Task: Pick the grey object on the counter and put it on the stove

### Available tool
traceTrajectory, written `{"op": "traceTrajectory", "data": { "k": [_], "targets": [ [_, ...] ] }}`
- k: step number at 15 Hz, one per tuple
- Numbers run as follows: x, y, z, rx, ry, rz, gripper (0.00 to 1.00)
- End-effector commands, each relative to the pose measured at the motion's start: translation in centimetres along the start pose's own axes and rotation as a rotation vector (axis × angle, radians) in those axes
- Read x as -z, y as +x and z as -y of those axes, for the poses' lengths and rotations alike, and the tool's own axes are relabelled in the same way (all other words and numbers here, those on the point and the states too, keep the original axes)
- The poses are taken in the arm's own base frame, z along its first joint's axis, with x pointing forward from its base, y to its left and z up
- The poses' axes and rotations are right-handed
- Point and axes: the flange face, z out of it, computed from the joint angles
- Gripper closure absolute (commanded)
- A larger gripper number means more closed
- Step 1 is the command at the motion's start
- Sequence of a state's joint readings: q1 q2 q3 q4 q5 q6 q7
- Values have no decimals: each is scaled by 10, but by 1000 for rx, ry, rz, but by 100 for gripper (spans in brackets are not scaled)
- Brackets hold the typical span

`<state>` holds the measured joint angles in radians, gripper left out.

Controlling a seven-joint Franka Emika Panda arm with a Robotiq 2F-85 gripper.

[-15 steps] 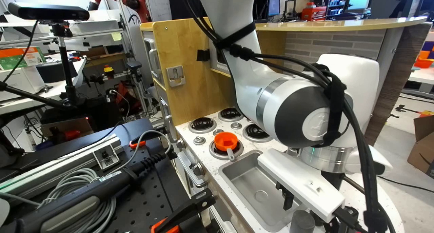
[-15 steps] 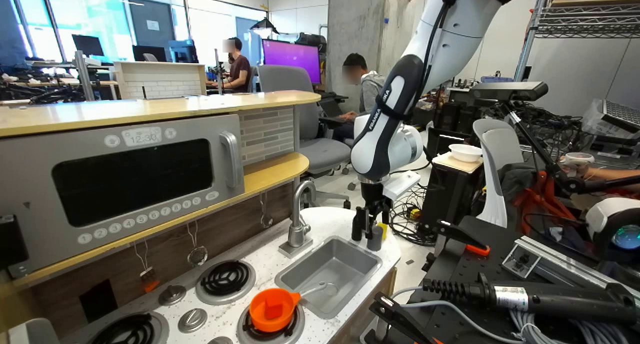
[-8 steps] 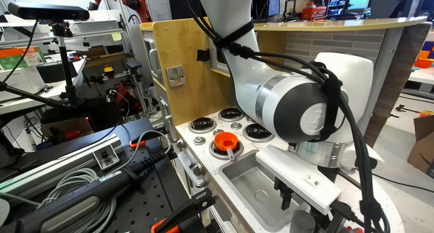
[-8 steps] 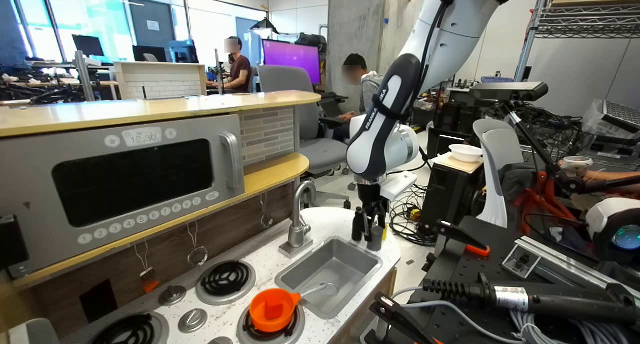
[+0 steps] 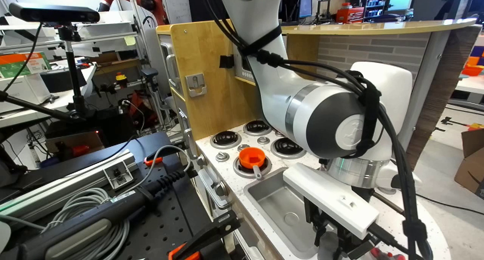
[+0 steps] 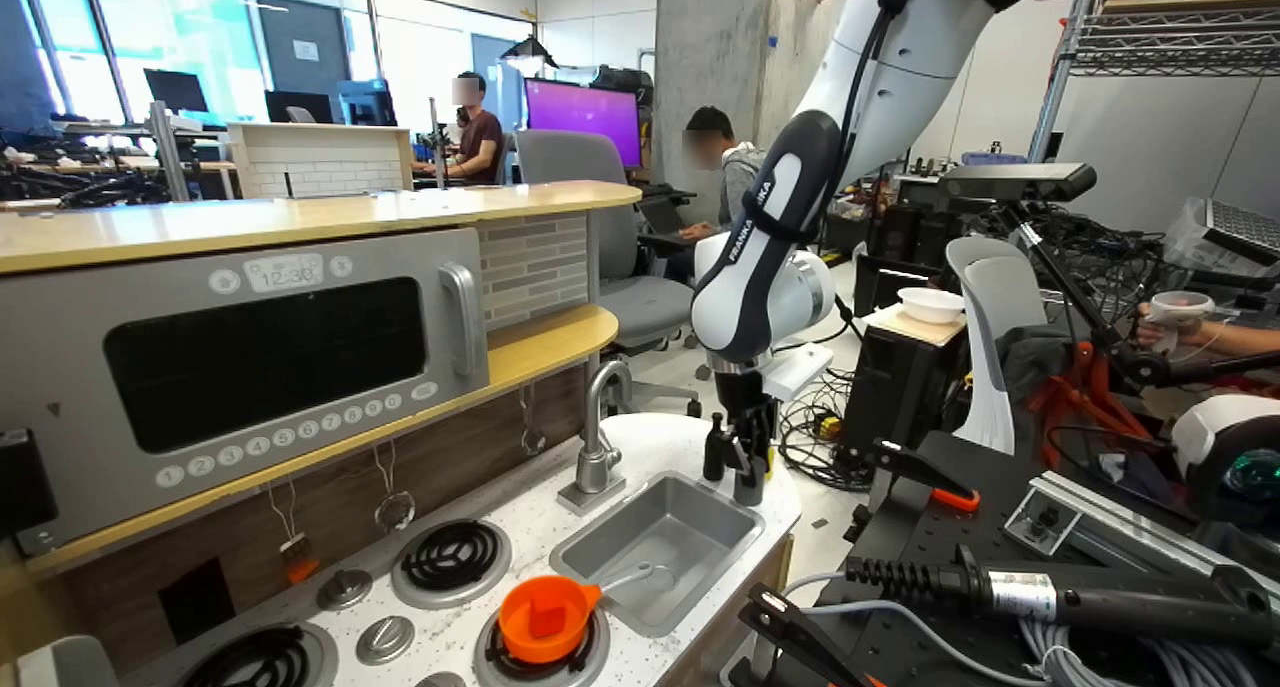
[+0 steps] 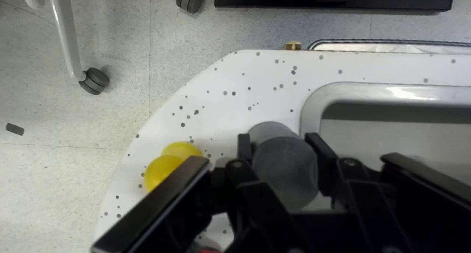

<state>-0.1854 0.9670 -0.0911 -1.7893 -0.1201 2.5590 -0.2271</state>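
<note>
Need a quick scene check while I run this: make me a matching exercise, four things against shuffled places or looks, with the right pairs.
1. grey object
2. orange pan
3. faucet
4. white bowl

A. silver, curved at the top
B. on a pale board
C. flanked on both sides by the gripper
D. on a stove burner

Pairs: 1-C, 2-D, 3-A, 4-B

In the wrist view, a yellow object [image 7: 162, 170] obstructs left of the fingers [image 7: 244, 146]; above, the bench [image 7: 235, 102] leaves room to pass. In an exterior view, the room over the sink [image 6: 652, 537] is free, but the faucet [image 6: 594, 457], near centre, and the pan [image 6: 543, 650], lower centre, are obstacles.
</note>
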Motion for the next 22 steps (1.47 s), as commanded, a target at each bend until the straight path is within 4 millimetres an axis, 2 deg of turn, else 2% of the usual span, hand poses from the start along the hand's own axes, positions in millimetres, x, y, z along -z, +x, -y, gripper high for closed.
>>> {"op": "traceTrajectory", "data": {
  "k": [1, 3, 7, 13, 17, 22],
  "targets": [
    [17, -3, 19, 74, -52, 30, 85],
    [33, -12, 40, 133, -97, 19, 86],
    [74, -33, 110, 246, -150, -22, 86],
    [137, -77, 218, 343, -187, -103, 86],
    [164, -98, 274, 354, -148, -173, 86],
    [180, -108, 346, 396, -118, -210, 86]
  ]
}}
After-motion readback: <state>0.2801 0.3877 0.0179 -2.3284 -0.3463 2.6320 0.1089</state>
